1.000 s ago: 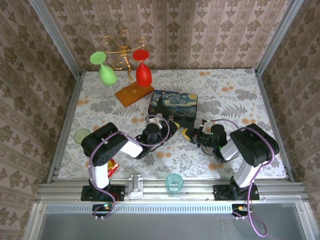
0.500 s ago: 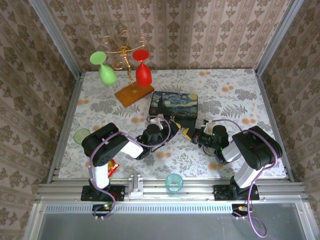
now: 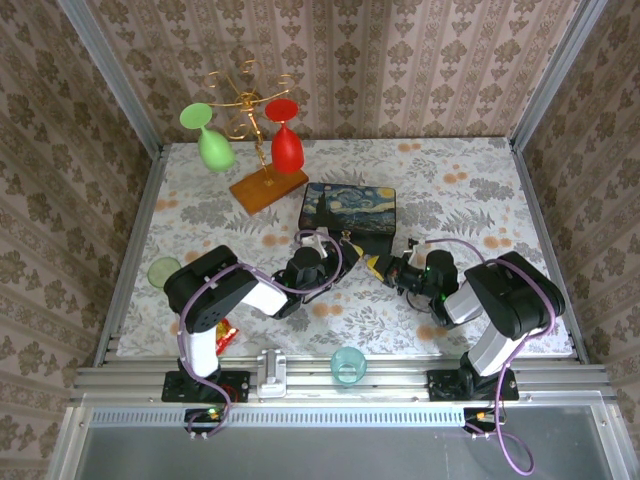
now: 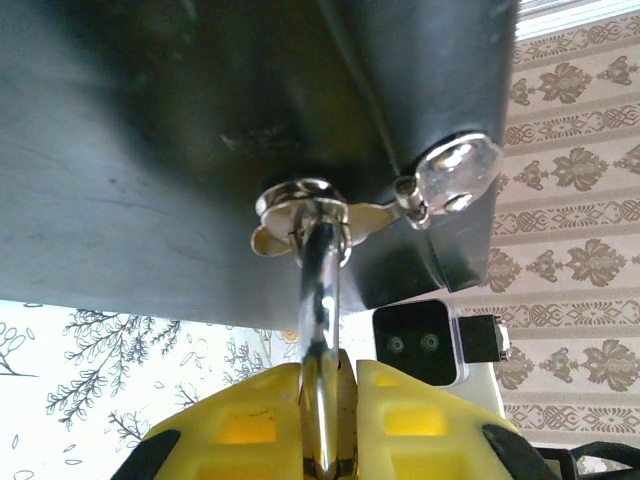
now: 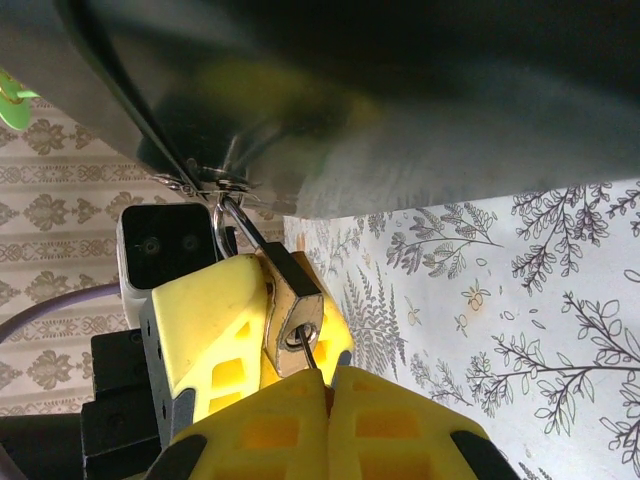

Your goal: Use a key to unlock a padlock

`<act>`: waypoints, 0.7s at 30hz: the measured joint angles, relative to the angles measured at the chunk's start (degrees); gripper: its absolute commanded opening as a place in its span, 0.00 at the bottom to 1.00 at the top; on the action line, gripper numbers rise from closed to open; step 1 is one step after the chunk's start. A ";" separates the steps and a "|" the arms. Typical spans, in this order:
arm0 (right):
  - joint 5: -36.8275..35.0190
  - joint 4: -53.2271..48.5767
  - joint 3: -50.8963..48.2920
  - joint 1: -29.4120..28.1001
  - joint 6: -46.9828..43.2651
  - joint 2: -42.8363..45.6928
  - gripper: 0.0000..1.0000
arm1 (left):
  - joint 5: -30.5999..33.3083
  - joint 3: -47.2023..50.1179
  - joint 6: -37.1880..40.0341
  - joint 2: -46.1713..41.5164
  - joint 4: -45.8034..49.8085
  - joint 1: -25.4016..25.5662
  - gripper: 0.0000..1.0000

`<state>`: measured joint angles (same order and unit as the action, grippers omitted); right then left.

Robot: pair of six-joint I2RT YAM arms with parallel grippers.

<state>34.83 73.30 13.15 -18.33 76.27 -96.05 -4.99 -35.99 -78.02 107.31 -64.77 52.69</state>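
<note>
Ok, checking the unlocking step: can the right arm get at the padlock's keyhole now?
Likely yes: the left pincer grips the padlock by its sides, leaving the keyhole facing the right pincer, whose key already reaches it.

**Left arm** point(image 3: 215, 290): base bolted at the near edge of the tabletop point(image 3: 480, 190). The black upper links fold into a raised hump, and the forearm reaches right and away toward the middle.

**Left gripper** point(image 3: 343, 245): yellow fingers point(image 4: 250, 420), tips pointing toward the right arm. Jaws drawn almost together, clamped on the padlock point(image 5: 295, 315).

**Right arm** point(image 3: 510, 290): folded in mirror image of the left. The forearm reaches left toward the middle, low over the tabletop.

**Right gripper** point(image 3: 380, 266): yellow fingers point(image 5: 400, 420). Jaws fully closed, with the fingertips meeting on the key point(image 5: 308, 352).

**Relation:** the two grippers face each other tip to tip, just beside one another, between the two arm bases and farther out over the tabletop.
</note>
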 measured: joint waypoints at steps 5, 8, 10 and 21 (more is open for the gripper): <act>1.81 0.83 1.31 1.03 0.04 -2.43 0.00 | 0.98 0.02 -0.31 0.13 0.07 0.15 0.00; 3.45 1.05 2.12 2.08 0.48 -4.42 0.00 | 1.42 0.02 -1.33 1.55 -1.18 0.22 0.00; 5.20 1.27 2.69 3.34 0.90 -6.60 0.00 | 1.64 0.02 -1.57 2.51 -1.33 0.48 0.00; 10.34 1.90 4.94 5.55 2.19 -11.56 0.00 | 2.69 0.00 -1.95 3.54 -0.90 1.14 0.00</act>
<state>45.17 75.20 18.09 -12.78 78.46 -107.61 -2.31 -35.99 -79.96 110.85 -65.67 53.82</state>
